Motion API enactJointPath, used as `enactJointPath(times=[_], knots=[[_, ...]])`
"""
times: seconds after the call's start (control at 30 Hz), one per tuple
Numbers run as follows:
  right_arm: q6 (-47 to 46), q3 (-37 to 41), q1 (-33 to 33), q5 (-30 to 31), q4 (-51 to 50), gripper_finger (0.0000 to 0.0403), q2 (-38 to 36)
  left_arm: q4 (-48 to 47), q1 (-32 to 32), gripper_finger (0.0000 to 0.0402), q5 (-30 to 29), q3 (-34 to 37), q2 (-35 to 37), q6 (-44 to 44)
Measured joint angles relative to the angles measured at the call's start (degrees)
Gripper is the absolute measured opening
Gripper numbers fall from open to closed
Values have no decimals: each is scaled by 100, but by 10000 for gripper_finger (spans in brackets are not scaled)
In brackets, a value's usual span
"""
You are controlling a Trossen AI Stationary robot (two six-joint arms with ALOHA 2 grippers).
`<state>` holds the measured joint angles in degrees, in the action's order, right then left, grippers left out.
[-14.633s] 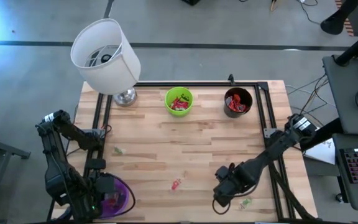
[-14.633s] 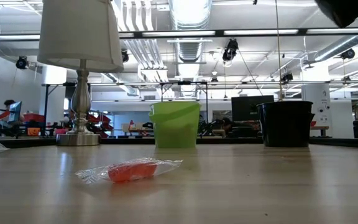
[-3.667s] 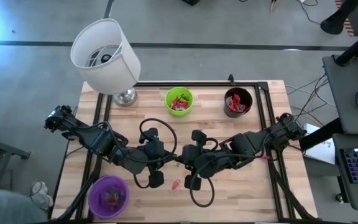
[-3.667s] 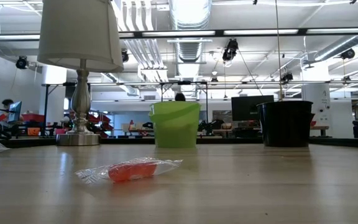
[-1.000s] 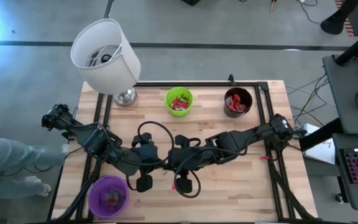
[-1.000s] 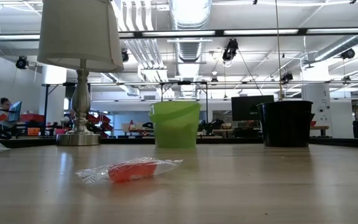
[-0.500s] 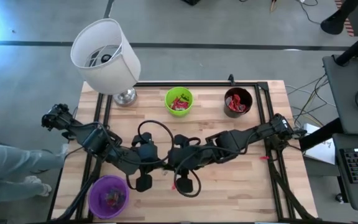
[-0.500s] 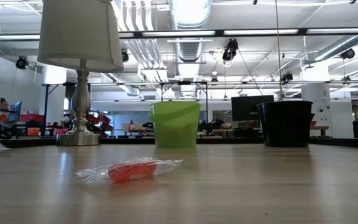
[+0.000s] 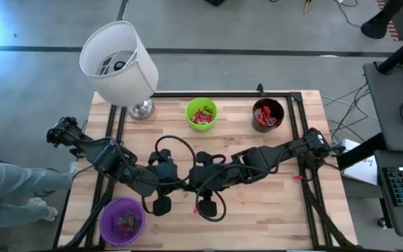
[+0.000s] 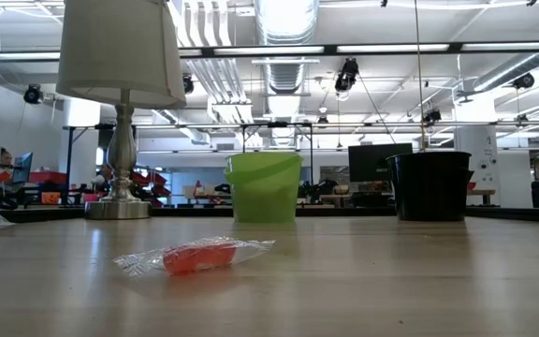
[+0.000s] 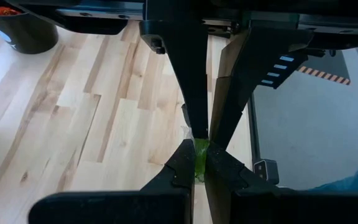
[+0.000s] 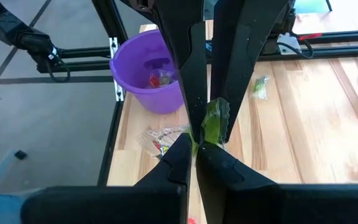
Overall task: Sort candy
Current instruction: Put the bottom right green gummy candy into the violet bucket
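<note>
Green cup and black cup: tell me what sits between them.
Nothing: in the high view, bare wood separates the green cup from the black cup.

Green candy [image 11: 199, 163]: mostly hidden between closed fingers, only an edge visible. Black cup [image 11: 17, 25]: cut off by the frame edge. Purple cup [image 9: 122, 221] contents: too small to identify. Person's sleeve [image 9: 12, 187]: cut off at the picture's left edge.
</note>
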<state>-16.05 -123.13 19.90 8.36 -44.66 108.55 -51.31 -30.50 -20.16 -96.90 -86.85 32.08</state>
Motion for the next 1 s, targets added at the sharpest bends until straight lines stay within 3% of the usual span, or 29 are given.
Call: enactJointPath(times=[1.0], knots=[[-195,-2,-44,-221,-2,13,0,-2,-4,0,26,2,7,-2]])
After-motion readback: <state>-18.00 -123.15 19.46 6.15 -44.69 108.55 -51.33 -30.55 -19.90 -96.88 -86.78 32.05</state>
